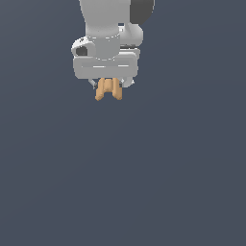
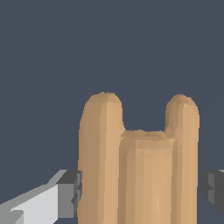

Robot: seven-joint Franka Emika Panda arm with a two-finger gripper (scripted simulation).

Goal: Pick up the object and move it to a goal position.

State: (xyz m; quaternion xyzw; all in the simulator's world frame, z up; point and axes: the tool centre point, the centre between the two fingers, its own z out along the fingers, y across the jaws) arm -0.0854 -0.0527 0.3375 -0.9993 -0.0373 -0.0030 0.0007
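Note:
The object (image 1: 108, 90) is a small orange-tan lumpy block with rounded parallel ridges, sitting just under the white hand in the exterior view. It is narrower than the hand. My gripper (image 1: 110, 84) straddles it, with the fingers mostly hidden behind the hand and the block. In the wrist view the object (image 2: 138, 166) nearly fills the space between the two grey finger pads (image 2: 70, 194). One pad touches its side and the other sits almost against the opposite side. The gripper (image 2: 140, 192) is open around the object.
A plain dark blue-grey surface (image 1: 144, 182) fills both views. The arm's white links (image 1: 103, 19) rise out of the exterior view's upper edge. No other objects or markers show.

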